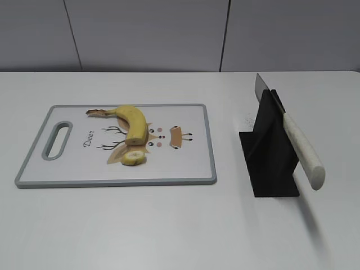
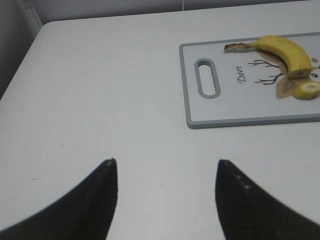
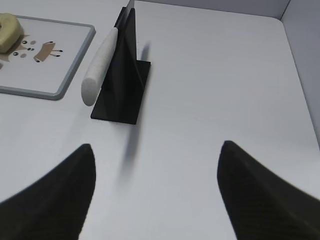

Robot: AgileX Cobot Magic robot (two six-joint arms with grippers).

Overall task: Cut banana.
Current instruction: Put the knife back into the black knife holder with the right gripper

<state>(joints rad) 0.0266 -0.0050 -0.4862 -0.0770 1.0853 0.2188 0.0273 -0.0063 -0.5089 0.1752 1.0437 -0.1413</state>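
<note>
Looking past my right pincer [image 3: 156, 192], spread and empty, I see the knife [image 3: 99, 64] ahead-left in its stand [image 3: 122, 80], handle toward me; the banana [image 1: 133, 126] lies on the cutting board [image 1: 191, 163].

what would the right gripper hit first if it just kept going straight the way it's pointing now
Probably the knife stand, with the knife resting in it. The open right gripper points across bare table toward it, though the stand sits slightly left of center, so depth is uncertain and it might pass just beside it.
</note>
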